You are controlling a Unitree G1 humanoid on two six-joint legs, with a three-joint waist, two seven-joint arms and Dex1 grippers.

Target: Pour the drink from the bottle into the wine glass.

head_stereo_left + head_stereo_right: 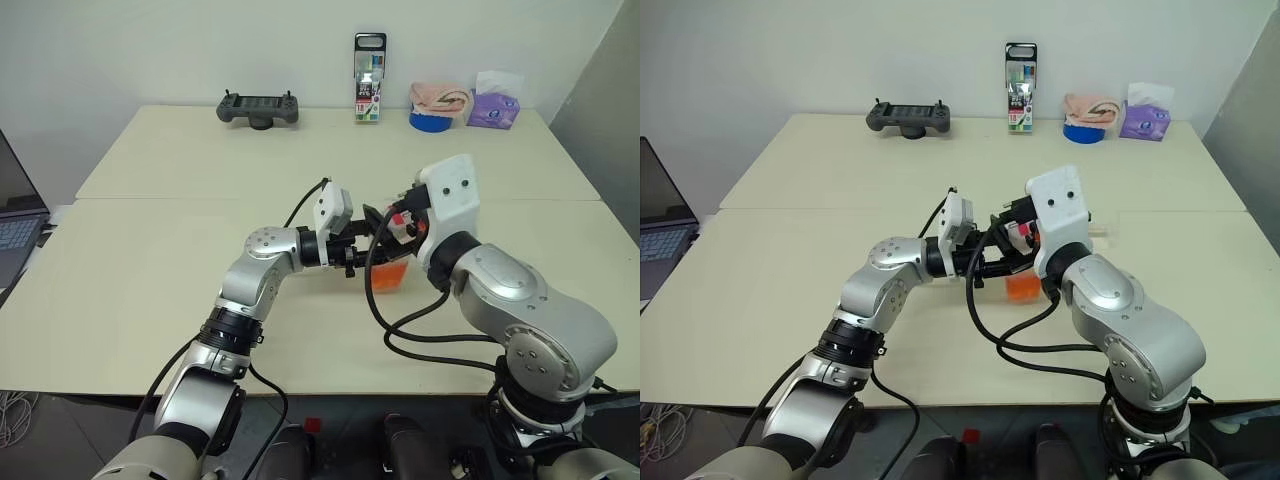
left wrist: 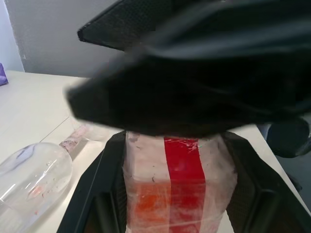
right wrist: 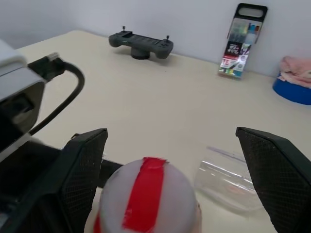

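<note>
The bottle (image 1: 392, 272) is held upright in the air above mid-table, with the orange drink (image 2: 153, 206) showing through its lower part. My left gripper (image 2: 177, 194) reaches in from the left and is shut on the bottle's body, one black finger on each side. A red-and-white cap (image 3: 146, 199) tops the bottle. My right gripper (image 3: 177, 174) is open, its two fingers spread wide on either side of the cap and not touching it. The wine glass (image 2: 34, 174) lies on its side on the table just beyond the bottle, also visible as clear glass (image 3: 228, 187).
At the table's far edge are a black game controller (image 1: 258, 108), a tall marker case (image 1: 369, 78), a blue bowl with a pink cloth (image 1: 432, 118) and a purple tissue pack (image 1: 494, 108). A laptop (image 1: 18, 225) sits off the left side.
</note>
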